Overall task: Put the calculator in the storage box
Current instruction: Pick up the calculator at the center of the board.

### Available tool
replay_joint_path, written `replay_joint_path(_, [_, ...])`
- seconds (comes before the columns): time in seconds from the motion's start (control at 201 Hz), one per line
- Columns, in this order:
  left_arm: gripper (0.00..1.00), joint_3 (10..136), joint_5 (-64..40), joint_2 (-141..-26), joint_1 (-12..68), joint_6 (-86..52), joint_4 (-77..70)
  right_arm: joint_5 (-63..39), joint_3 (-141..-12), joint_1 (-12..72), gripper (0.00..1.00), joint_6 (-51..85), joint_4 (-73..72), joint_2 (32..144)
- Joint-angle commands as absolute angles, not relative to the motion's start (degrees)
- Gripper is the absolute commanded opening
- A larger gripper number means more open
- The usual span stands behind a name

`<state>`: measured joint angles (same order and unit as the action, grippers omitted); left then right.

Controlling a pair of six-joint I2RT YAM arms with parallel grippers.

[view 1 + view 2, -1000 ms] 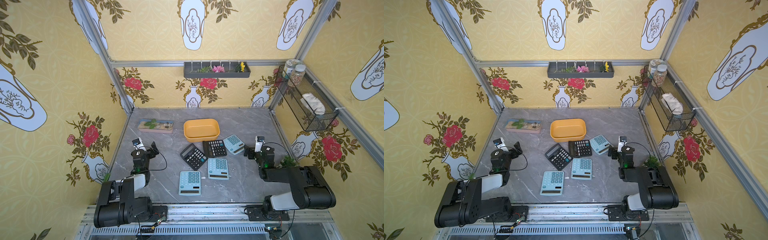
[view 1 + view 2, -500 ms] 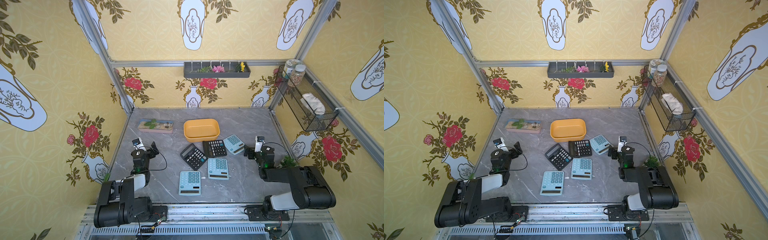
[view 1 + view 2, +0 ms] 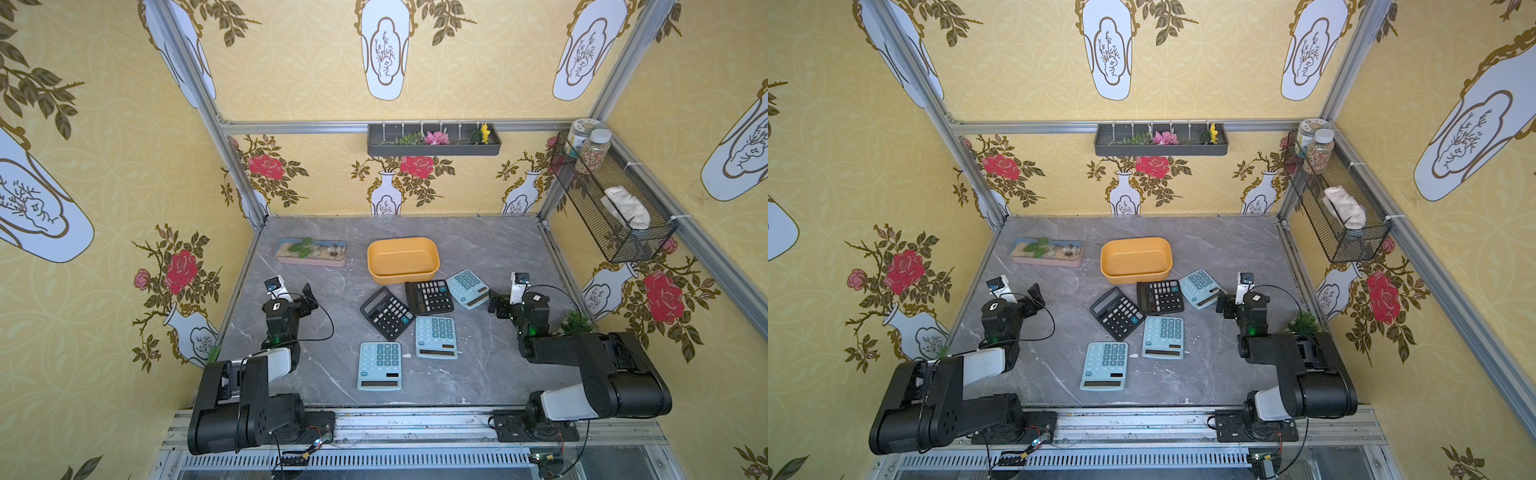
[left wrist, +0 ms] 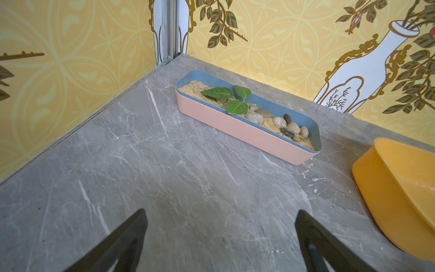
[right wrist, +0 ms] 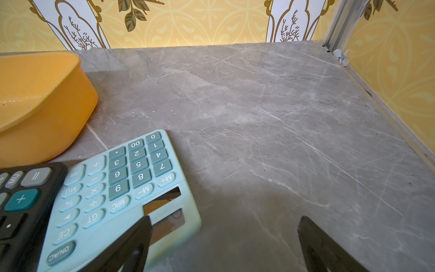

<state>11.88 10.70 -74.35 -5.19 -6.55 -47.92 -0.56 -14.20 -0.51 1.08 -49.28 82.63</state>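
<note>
On the right wall hangs a wire basket (image 3: 582, 187) with two jars (image 3: 590, 145) and a pale cloth (image 3: 627, 206) in it. A grey tray (image 3: 434, 149) on the back wall holds pink and yellow flowers among green sprigs. Down on the table (image 3: 498, 249), the orange box (image 3: 403, 274) stands toward the rear middle, its smooth floor showing. To its left, well apart from it, a pink-and-blue planter (image 3: 311, 262) carries sand, green leaves and a row of pebbles.

Five calculators lie flat on the table in front of the box, none in it. Two are black: one (image 3: 429, 296) just before the box's front wall, and a tilted one (image 3: 386, 312) at its left corner. Three are light blue with teal keys. The rear one (image 3: 467, 288) touches the black one's right side. The other two (image 3: 436, 336) (image 3: 379, 365) lie nearer the robot, displays toward it.

The left gripper (image 4: 220, 212) is spread wide over bare table, holding nothing. The right gripper (image 5: 224, 217) is also wide and holds nothing. One of its fingers (image 5: 131, 242) is above the rear blue calculator's display end.
</note>
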Motion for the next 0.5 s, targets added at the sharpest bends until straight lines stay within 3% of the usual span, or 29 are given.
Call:
replay_joint_path(0.0, [1.0,11.9,12.81,-74.33,-3.79,-6.06,-48.79,-1.26,-14.45,-0.74,0.97,0.9,-50.14,82.53])
replay_joint_path(0.134, [1.0,12.22,17.27,-73.53,-3.59,-7.14,-48.84,1.0,-15.3,-0.54,0.97,1.5,-48.35,81.28])
replay_joint_path(0.254, [1.0,20.93,22.13,-65.02,-3.25,-9.04,-26.36,7.77,-27.91,-0.6,0.97,3.85,-21.32,72.64])
replay_joint_path(0.359, [1.0,24.8,18.36,-57.55,-2.9,-6.8,-19.95,3.44,-37.4,-0.05,0.97,1.06,-7.76,70.75])
replay_joint_path(0.493, [1.0,32.58,16.57,-44.89,-2.9,-8.67,-0.77,-0.95,-45.94,3.02,0.97,-0.77,7.27,67.45])
